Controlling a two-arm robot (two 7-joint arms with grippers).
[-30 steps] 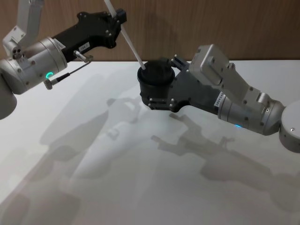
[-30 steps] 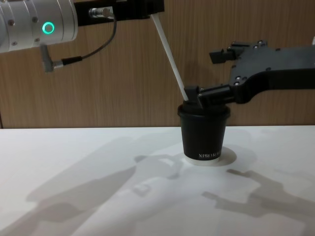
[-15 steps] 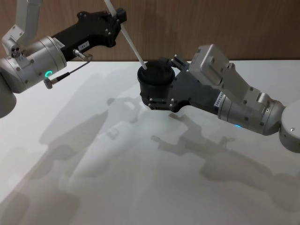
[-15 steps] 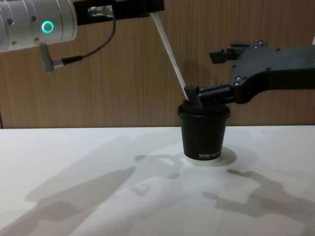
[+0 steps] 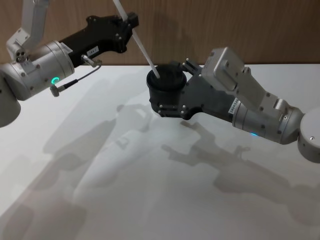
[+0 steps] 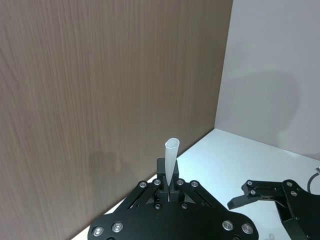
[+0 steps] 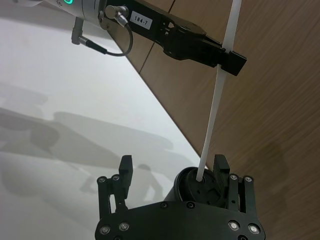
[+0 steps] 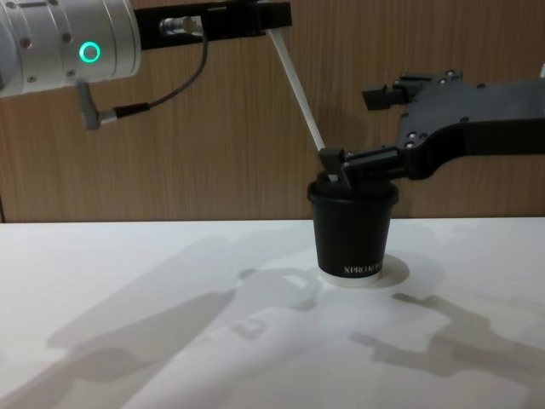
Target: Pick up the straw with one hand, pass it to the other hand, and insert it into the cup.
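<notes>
White worktop (image 5: 150, 200): matte, smooth surface, carrying several soft grey shadows across its middle and near edge. Wood-grain wall panel (image 8: 213, 128): brown, vertical grain, standing along the worktop's far edge; one vertical seam visible near its left end. Plain pale wall (image 6: 275, 75): adjoins the wood panel at a straight vertical corner.

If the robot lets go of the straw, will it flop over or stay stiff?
Probably stiff: the straw runs straight from the left gripper down to the cup with no sag. It leans, though, so if freed it would likely tip against the lid hole. The cup looks light and might wobble; the right gripper has its jaws on either side of it.
</notes>
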